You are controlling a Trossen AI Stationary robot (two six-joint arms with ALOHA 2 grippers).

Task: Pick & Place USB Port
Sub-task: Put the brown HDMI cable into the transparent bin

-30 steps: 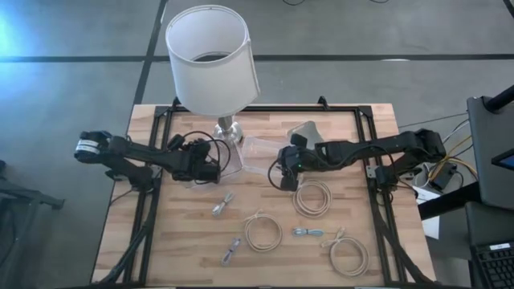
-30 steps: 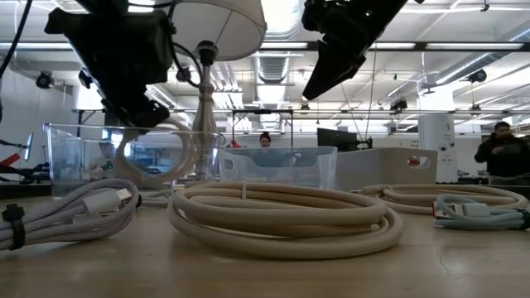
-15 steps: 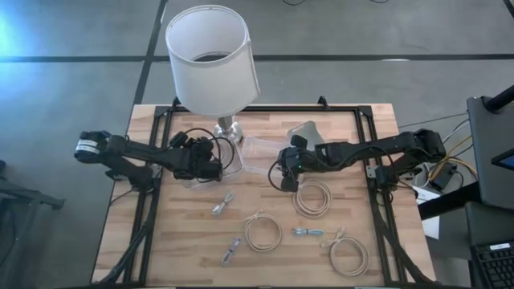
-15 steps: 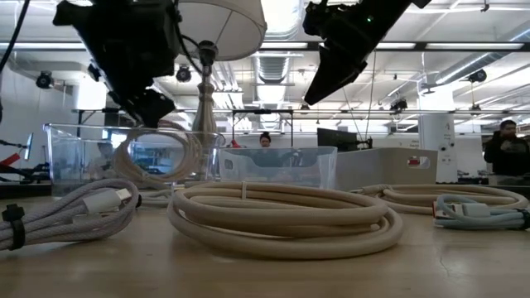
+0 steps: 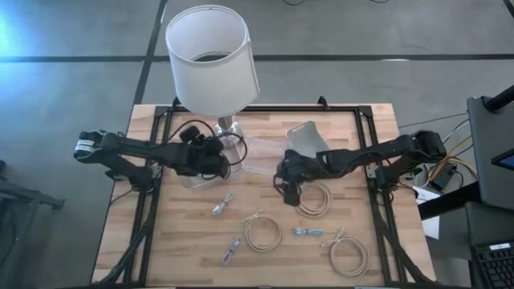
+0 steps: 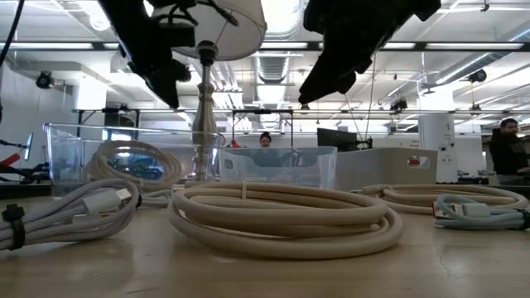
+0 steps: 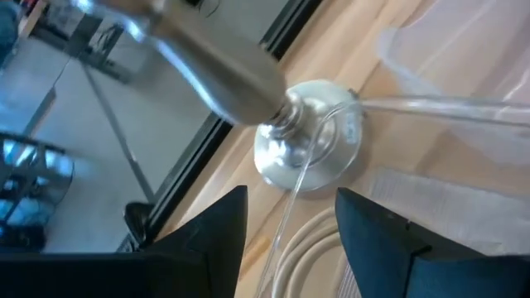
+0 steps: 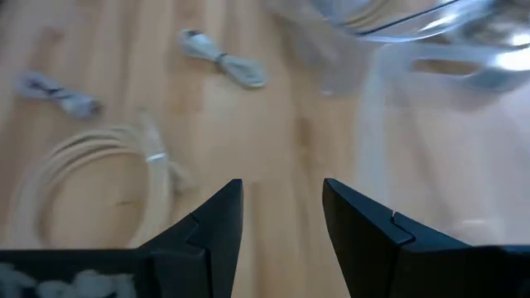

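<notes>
A cream coiled USB cable [image 6: 137,164] lies in the clear bin [image 6: 70,141] at the table's left, by the lamp base [image 7: 306,153]. My left gripper [image 7: 290,194] hovers open above that bin [image 5: 193,178], with the coil [image 7: 310,244] below its fingers and untouched. My right gripper [image 5: 287,189] hangs open over bare wood at mid-table, beside another cream coil [image 5: 313,197], which lies flat on the table. In its wrist view that coil [image 8: 108,174] is off to one side of the fingers [image 8: 281,186].
A tall lamp with a white shade [image 5: 213,56] stands at the far middle. A second clear bin [image 5: 261,152] and a pale box [image 5: 305,136] sit behind my right gripper. Two more coils [image 5: 261,231] [image 5: 348,253] and small bundled cables [image 5: 222,205] [image 5: 231,250] [image 5: 307,232] lie on the near half.
My left gripper has opened and let go of the cream coil, which has dropped and now rests in the clear bin. The gripper has then risen and shifted toward the lamp. My right gripper has moved toward the table's near edge, staying open.
</notes>
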